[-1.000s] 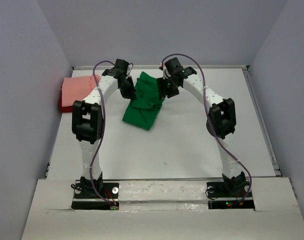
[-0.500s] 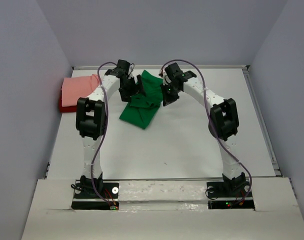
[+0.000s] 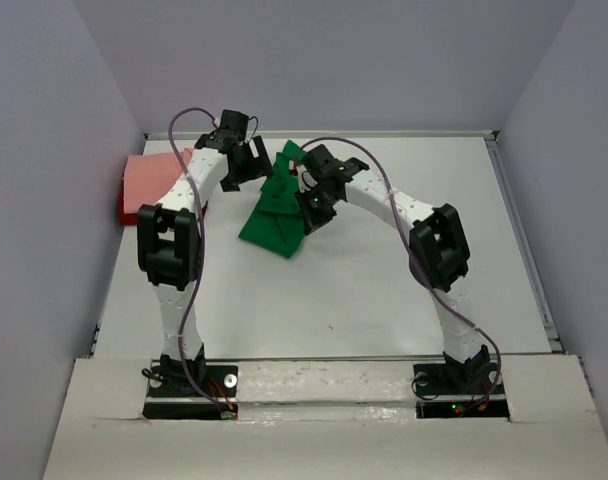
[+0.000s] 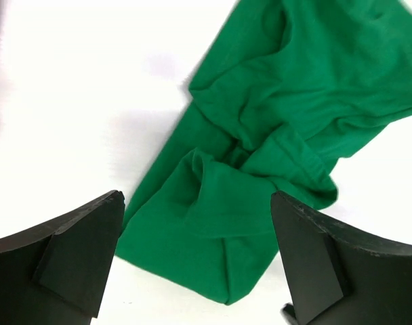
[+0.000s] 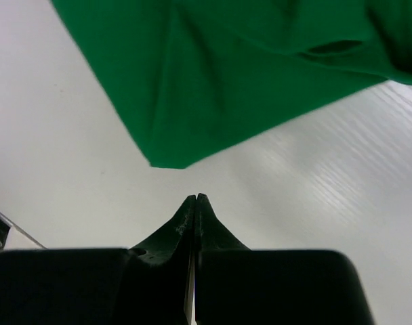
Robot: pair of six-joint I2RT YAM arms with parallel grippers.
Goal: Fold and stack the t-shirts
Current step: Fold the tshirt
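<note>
The bright green t-shirt [image 3: 274, 212] lies rumpled and partly folded at the back middle of the table. It fills much of the left wrist view [image 4: 274, 122]. My left gripper [image 3: 252, 168] hovers open above its left edge, jaws wide apart with nothing between them [image 4: 196, 200]. My right gripper [image 3: 307, 207] is at the shirt's right side, shut and empty [image 5: 194, 198]. A corner of the green cloth [image 5: 213, 74] lies just ahead of its tips. The salmon pink t-shirt [image 3: 152, 176] lies folded on the dark red t-shirt [image 3: 127, 213] at the far left.
The white table [image 3: 384, 280] is closed in by grey walls on the left, back and right. The pink and red stack sits against the left wall. Both arm bases stand at the near edge.
The left gripper opened, let go of the green shirt and drew back to the left. The right gripper shut and moved left toward the shirt, which now looks narrower and more bunched.
</note>
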